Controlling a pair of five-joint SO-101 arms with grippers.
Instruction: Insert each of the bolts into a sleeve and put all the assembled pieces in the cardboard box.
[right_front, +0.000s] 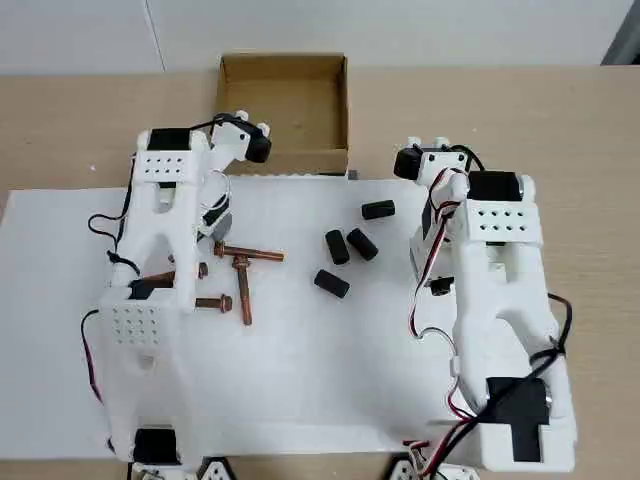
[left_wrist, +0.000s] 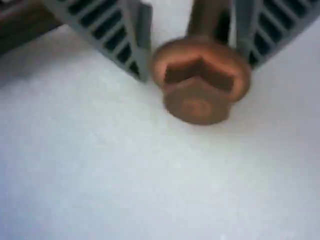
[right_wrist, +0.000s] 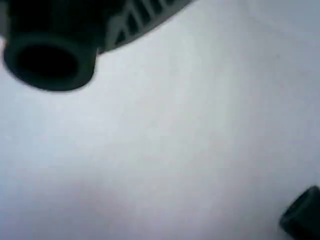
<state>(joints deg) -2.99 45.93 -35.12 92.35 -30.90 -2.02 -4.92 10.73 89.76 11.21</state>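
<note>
A copper hex-headed bolt (left_wrist: 200, 80) is held above white paper (left_wrist: 125, 175) by the left pincer (left_wrist: 192, 40); whether the right pincer (right_wrist: 107, 30) holds the cropped black tubular sleeve (right_wrist: 50, 60) cannot be told.

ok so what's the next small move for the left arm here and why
Probably keep the left arm's jaws shut on the bolt and carry it towards a sleeve. In the left wrist view its shank lies between them with a gap on one side, but its head is up off the white sheet, so it looks gripped.
</note>
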